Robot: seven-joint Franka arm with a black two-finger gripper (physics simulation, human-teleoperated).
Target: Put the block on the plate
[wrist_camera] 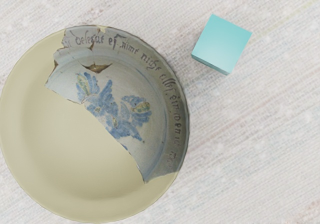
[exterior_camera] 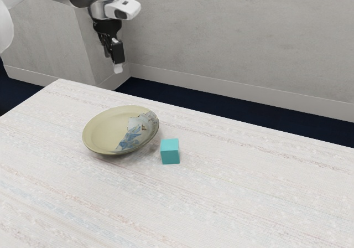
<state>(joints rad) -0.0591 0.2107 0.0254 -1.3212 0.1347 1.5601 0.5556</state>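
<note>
The jaws of the gripper (exterior_camera: pixel 112 62) were seen standing apart, nothing pinched between them, high over the arm's side of the scene. The block (exterior_camera: pixel 170 151) was left on the table (exterior_camera: pixel 249 198), just beside the plate (exterior_camera: pixel 108 130) but not touching it, on the side farther from the arm. A reach past the plate was called for, with the wrist turned until two opposite faces could be met squarely (the block was set askew in the wrist view). Faces flanked by bare cloth were to be preferred, since little room was offered between block and raised rim (wrist_camera: pixel 186 119); there a fingertip could be caught. Open table was given beyond the block, and clearance over the rim would be needed for the carry.
</note>
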